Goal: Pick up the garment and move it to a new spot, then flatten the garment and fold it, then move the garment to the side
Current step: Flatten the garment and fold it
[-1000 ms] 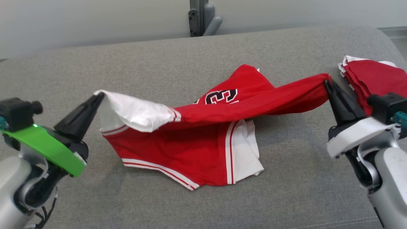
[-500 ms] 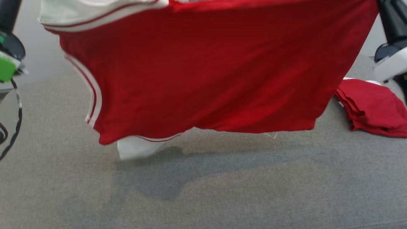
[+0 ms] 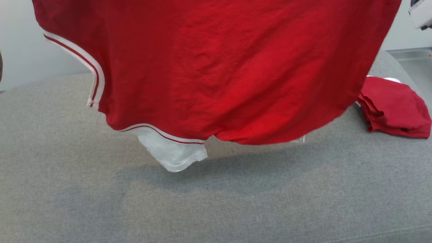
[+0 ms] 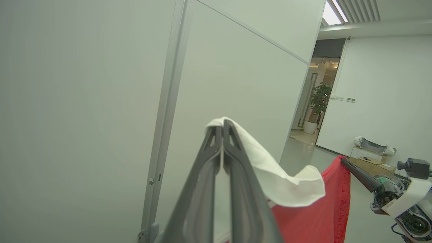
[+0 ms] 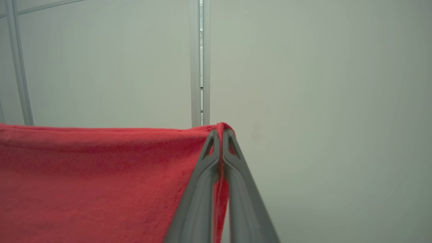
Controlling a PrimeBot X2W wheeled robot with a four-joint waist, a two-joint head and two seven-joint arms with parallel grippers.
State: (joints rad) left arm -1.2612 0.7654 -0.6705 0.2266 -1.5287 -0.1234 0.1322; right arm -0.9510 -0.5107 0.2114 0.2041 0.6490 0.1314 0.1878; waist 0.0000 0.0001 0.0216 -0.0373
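The garment (image 3: 216, 67) is a red jersey with white trim and a white sleeve. It hangs spread out in the air above the grey cushion (image 3: 216, 202), its lower hem clear of the surface. In the left wrist view my left gripper (image 4: 222, 126) is shut on the white corner of the garment (image 4: 270, 172). My right gripper (image 5: 221, 133) is shut on a red corner of the garment (image 5: 101, 175) in the right wrist view. Across the stretched cloth, the left wrist view also catches the right gripper (image 4: 342, 160).
A folded stack of red garments (image 3: 395, 108) lies at the right end of the cushion. Pale wall panels (image 5: 303, 84) stand behind. The cushion's right edge drops to a grey floor (image 3: 415, 60).
Both grippers have lifted the garment off the cushion and stretched it up in the air. It has risen further in the last half second. The head camera has also shifted.
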